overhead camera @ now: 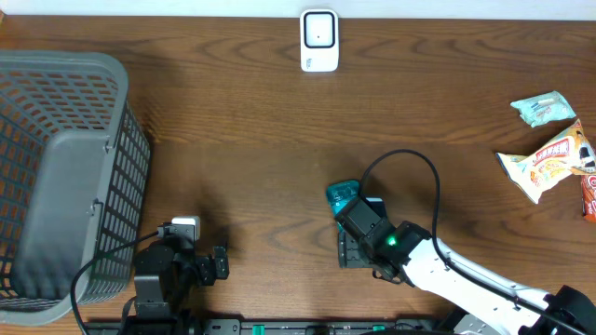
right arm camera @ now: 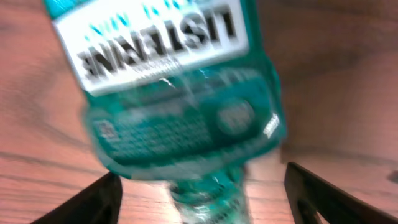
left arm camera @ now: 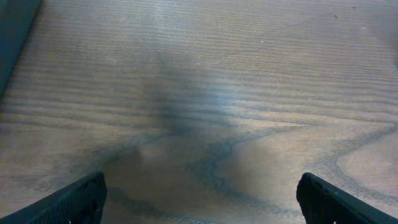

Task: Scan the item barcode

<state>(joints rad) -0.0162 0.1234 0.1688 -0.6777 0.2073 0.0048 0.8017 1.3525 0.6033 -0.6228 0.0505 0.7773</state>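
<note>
A teal Listerine mouthwash bottle [overhead camera: 342, 194] lies on the wooden table at centre right. In the right wrist view the bottle [right arm camera: 180, 93] is blurred, its white label facing the camera. Its narrow neck lies between the fingers of my right gripper [right arm camera: 202, 180], which is open, with table showing on both sides of the neck. In the overhead view the right gripper [overhead camera: 352, 212] sits over the near end of the bottle. A white scanner [overhead camera: 318, 40] stands at the far edge, well away. My left gripper [left arm camera: 202, 190] is open over bare wood, near the front left [overhead camera: 216, 264].
A grey mesh basket [overhead camera: 130, 140] fills the left side. Snack packets lie at the far right: a pale green one [overhead camera: 545, 109], an orange and white one [overhead camera: 549, 163] and a red one [overhead camera: 589, 195] at the frame edge. A black cable [overhead camera: 424, 167] loops above the right arm.
</note>
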